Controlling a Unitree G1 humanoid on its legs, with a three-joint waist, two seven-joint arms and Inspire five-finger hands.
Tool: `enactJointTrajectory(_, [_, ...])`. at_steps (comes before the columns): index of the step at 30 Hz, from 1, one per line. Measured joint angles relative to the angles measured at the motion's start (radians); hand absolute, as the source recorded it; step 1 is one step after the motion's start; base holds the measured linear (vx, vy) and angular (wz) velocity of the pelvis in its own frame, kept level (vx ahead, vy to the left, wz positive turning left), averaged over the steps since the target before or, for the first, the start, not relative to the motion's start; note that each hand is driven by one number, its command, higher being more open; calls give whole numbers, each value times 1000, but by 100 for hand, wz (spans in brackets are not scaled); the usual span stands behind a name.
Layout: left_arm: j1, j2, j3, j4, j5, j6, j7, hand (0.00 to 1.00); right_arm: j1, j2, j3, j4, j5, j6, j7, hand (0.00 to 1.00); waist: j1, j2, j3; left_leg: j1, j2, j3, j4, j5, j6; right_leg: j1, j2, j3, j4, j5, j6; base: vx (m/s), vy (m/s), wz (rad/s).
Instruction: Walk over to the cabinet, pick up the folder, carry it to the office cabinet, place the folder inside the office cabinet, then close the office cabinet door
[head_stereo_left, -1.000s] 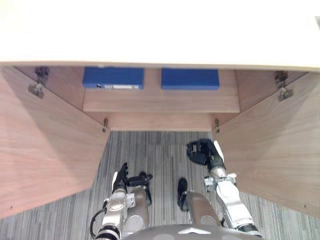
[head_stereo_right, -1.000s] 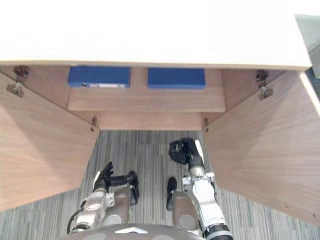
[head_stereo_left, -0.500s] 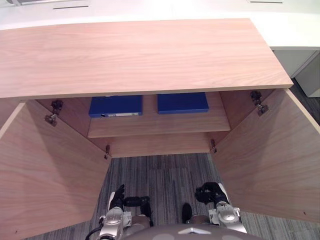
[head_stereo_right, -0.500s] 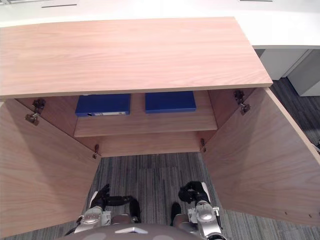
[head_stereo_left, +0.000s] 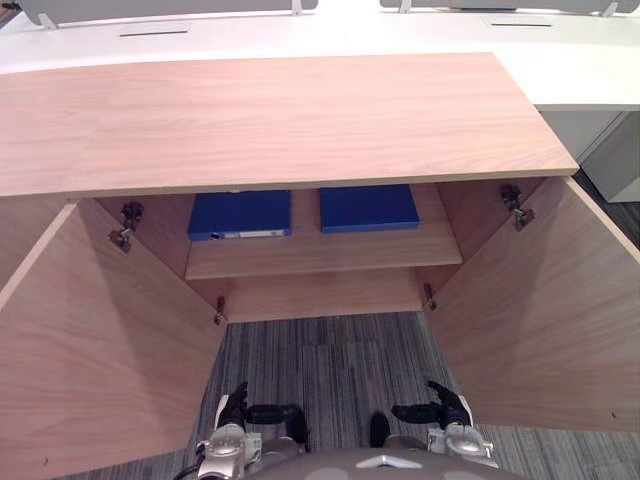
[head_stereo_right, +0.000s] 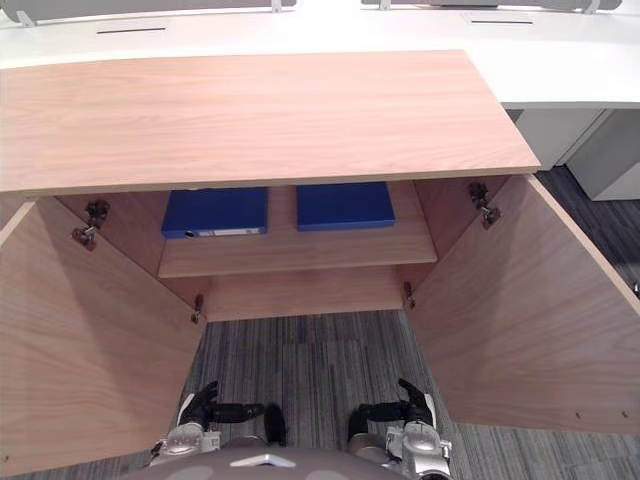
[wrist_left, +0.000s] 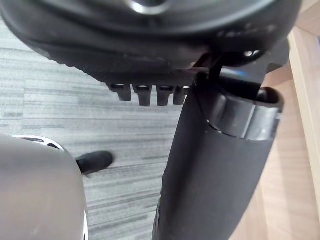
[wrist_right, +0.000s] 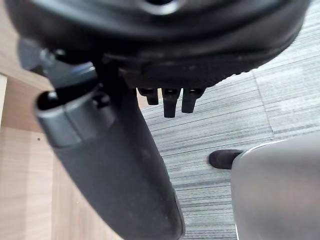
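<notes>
With the left hand and right hand both loose-fingered and empty, and the blue folder on the shelf well ahead of them beside a second folder, the right hand may push the open door beside it on the outer face and swing it shut.

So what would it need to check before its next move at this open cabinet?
1. Both doors swung wide, left door and right door: ok.
2. Folders in sight, left blue folder and right blue folder lying flat on the shelf: ok.
3. The left hand holds nothing, fingers relaxed: ok.
4. The right hand holds nothing, fingers relaxed: ok.
5. Folders within reach from where it stands: cannot tell.
</notes>
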Motion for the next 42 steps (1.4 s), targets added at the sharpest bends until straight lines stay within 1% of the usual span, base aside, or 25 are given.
enactJointTrajectory(3, [0,2,4,2,2,1,0,100,-8,9,-35,16,8,1,-3,100,-2,-2,-2,3,-4,11,5,-3,7,2,-1,15,-9,1,1,64,10,-13])
enactJointTrajectory(7, [-1,2,4,3,5,3,0,100,-16,16,-80,15,80,-4,-7,100,-4,-2,-3,22,0,38,5,-15,2,3,5,55,-15,2,0,45,-7,-31])
enactJointTrajectory(10, [-1,3,4,7,5,13,0,100,-14,18,-121,15,133,-5,-10,100,-12,-2,-3,43,7,73,5,-29,-5,2,13,97,-15,4,-2,6,-12,-43])
enactJointTrajectory(14, [-11,7,5,25,5,21,0,100,-6,20,-194,14,202,-10,-19,100,-24,-2,-4,75,21,150,5,-49,-15,-6,30,174,-14,15,-12,-28,1,-59])
enactJointTrajectory(16, [-12,10,5,26,5,22,1,100,6,21,-229,-4,239,-15,-29,100,-37,-2,-8,79,26,190,5,-56,-20,-23,39,216,-15,24,-11,-41,-6,-71])
enactJointTrajectory(18, [-17,10,5,26,5,22,7,100,34,25,-291,-58,291,-20,-41,100,-46,2,-11,82,30,248,6,-71,-34,-50,51,276,-14,37,-11,-47,-15,-76])
enactJointTrajectory(19, [-18,10,5,26,5,22,8,100,41,26,-312,-72,310,-22,-43,100,-50,3,-11,85,31,261,7,-74,-35,-53,54,290,-15,40,-11,-45,-26,-75])
enactJointTrajectory(20, [-19,9,7,26,5,22,14,100,65,29,-349,-117,349,-26,-61,100,-63,3,-11,92,37,290,20,-84,-31,-55,60,319,-14,42,-11,-27,-28,-49])
enactJointTrajectory(22, [-19,8,7,26,5,22,18,100,84,33,-383,-170,368,-32,-79,100,-74,6,-13,101,42,318,35,-101,-36,-55,66,346,-11,42,-11,-6,-33,-55])
enactJointTrajectory(24, [-18,7,7,23,5,22,18,100,101,34,-424,-230,392,-37,-95,100,-92,13,-17,103,49,349,57,-119,-39,-62,72,376,-7,42,-11,7,-24,-55])
enactJointTrajectory(26, [-22,-6,23,10,5,21,19,100,104,33,-475,-298,392,-45,-118,100,-101,24,-18,102,55,386,79,-138,-42,-77,80,410,-1,44,-9,12,-31,-48])
enactJointTrajectory(27, [-22,-11,28,-1,5,21,20,100,104,32,-484,-314,392,-47,-125,100,-104,27,-17,102,56,390,84,-141,-43,-78,81,417,0,44,-9,14,-43,-37])
enactJointTrajectory(28, [-22,-23,35,-23,6,17,20,100,102,30,-505,-357,392,-49,-137,100,-109,36,-19,100,59,397,91,-148,-44,-84,85,428,3,44,-9,8,-35,-28])
enactJointTrajectory(31, [-19,-31,35,-45,7,17,20,100,78,17,-504,-421,391,-53,-146,100,-120,49,-16,99,63,414,101,-154,-44,-99,93,447,17,45,-8,-3,-34,-27])
enactJointTrajectory(32, [-20,-32,34,-51,7,16,19,100,50,2,-501,-432,391,-58,-145,100,-125,54,-16,92,62,417,104,-154,-44,-113,96,458,24,46,-6,-21,-43,-25])
enactJointTrajectory(35, [-20,-39,25,-56,7,9,17,100,-21,-60,-494,-442,391,-60,-136,100,-128,68,-5,79,63,417,120,-161,-44,-127,96,476,22,55,2,-40,-48,-19])
enactJointTrajectory(36, [-13,-38,15,-56,7,8,14,100,-44,-99,-468,-442,390,-60,-130,100,-128,74,0,78,62,417,126,-164,-45,-128,96,485,17,61,6,-45,-36,-19])
enactJointTrajectory(37, [-9,-35,6,-56,7,7,13,100,-55,-122,-449,-442,389,-60,-122,100,-128,74,4,77,62,417,130,-166,-45,-128,96,490,12,65,8,-55,-33,-20])
enactJointTrajectory(39, [4,-25,-14,-55,7,4,0,100,-95,-210,-362,-441,377,-61,-93,100,-126,78,16,65,61,417,136,-167,-44,-132,91,498,-18,84,11,-66,-30,-14])
enactJointTrajectory(41, [16,-17,-20,-54,7,-3,-3,100,-126,-256,-311,-441,355,-61,-71,100,-125,76,23,60,62,416,140,-167,-44,-128,87,499,-41,95,11,-43,-35,-7])
enactJointTrajectory(42, [24,-10,-39,-50,7,-4,-4,100,-143,-278,-293,-440,343,-61,-54,100,-124,75,25,59,64,414,144,-166,-44,-123,85,495,-57,100,9,-21,-49,-2])
